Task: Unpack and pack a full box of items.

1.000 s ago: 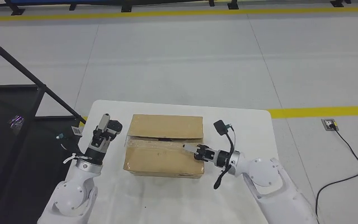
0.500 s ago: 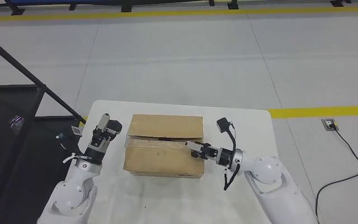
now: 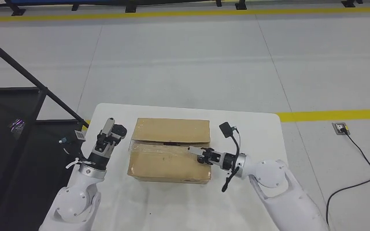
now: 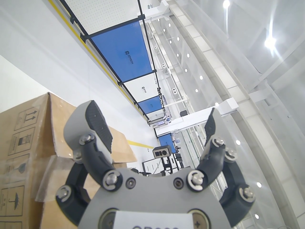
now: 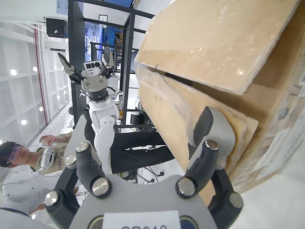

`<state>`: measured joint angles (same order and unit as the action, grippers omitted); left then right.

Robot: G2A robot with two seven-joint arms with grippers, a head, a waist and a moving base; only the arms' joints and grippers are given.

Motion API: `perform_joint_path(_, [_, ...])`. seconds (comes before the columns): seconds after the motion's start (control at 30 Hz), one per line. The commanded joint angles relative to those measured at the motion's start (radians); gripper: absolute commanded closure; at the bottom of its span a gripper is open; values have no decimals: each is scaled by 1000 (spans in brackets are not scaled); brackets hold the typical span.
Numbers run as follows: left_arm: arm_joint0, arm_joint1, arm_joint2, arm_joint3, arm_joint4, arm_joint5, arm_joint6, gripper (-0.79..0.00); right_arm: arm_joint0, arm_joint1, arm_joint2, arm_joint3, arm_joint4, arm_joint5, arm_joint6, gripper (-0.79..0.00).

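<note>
White worktop (image 3: 173, 199) carries a taped cardboard box (image 3: 170, 147); right tool (image 3: 195, 153), released, at its near flap; left tool (image 3: 114, 128), released, points upward.

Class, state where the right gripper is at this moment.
Top view: the right gripper, open, is at the cardboard box, by its near flap's right end.

A brown cardboard box (image 3: 169, 149) sits upright at the middle of the tabletop (image 3: 173, 199), its long sides parallel to the near and far edges. Its 2 top flaps are folded over but not flush. The far flap (image 3: 170, 130) rides slightly higher than the near flap (image 3: 165, 160), and a dark gap shows along the seam. Wrinkled clear tape (image 3: 156, 148) clings along that seam. Printed handling symbols (image 4: 21, 139) mark the short side facing the tabletop's left edge.
</note>
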<state>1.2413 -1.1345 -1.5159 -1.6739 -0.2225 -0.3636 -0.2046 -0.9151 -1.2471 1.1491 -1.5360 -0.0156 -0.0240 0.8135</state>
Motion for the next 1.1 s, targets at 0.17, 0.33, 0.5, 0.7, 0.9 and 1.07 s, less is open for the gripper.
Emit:
perform_joint_path(0.17, [15,-1,-31,2,-19,-16,-10,-785,-10,5,-2,-36,-65,73,-30,0])
perform_joint_path(0.33, [19,-1,-50,13,-27,-18,-16,-785,-16,8,-5,-76,-104,114,-44,0])
perform_joint_path(0.5, [13,-2,-57,37,-27,-17,-27,-785,-17,9,-10,-126,-125,127,-41,0])
perform_joint_path(0.7, [6,-2,-62,63,-34,-9,-68,-785,20,5,-35,-148,-137,129,-46,0])
perform_joint_path(0.9, [-2,2,-71,89,-38,2,-141,-785,73,-6,-74,-148,-140,97,-64,0])
perform_joint_path(1.07, [-6,5,-72,102,-33,-2,-208,-785,122,-17,-115,-145,-146,81,-72,0])
